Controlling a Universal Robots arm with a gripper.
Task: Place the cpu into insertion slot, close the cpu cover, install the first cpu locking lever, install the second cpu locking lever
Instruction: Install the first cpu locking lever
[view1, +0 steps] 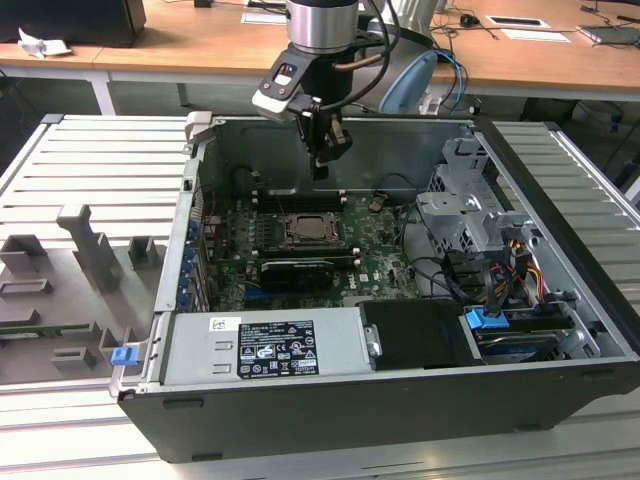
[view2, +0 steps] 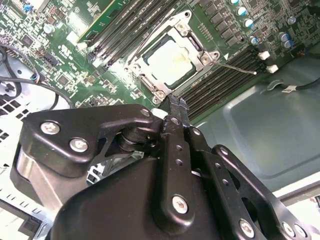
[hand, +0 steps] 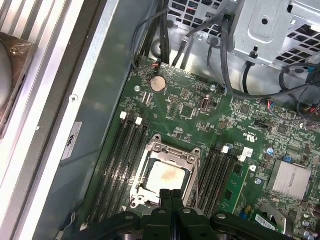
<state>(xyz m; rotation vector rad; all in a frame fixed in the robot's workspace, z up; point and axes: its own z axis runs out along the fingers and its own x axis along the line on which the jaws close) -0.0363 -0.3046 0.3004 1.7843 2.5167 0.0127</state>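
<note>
Gripper (view1: 320, 170) hangs inside the open computer case (view1: 560, 300), above the motherboard (view1: 375, 250) and clear of it. In both wrist views I see its fingers (view2: 176, 130) pressed together with nothing pinched between them, the tips (hand: 170, 194) pointing down at the near edge of the socket.

The cpu (hand: 167, 176) sits in the insertion slot (view1: 312, 230); its pale tan face shows squarely inside the socket, with a faint yellowish smear at its middle. The cpu cover (hand: 156, 149) lies flat over it, and in the second wrist view I see the chip through the window of the silver frame (view2: 200, 50). A thin wire lever (view2: 237, 68) runs from one corner of the socket out over the memory slots (view2: 220, 85); I cannot tell whether it is latched.

Memory slots flank the socket on both sides. In the exterior view a long black card (view1: 295, 270) lies on the near side of the socket. The grey power supply (view1: 265, 345) fills the near wall of the case, and the metal drive cage (view1: 460, 210) stands at the exterior view's right. A coin cell (hand: 158, 83) sits on the board beyond the socket. The case rests on a ribbed metal surface (view1: 90, 160).
</note>
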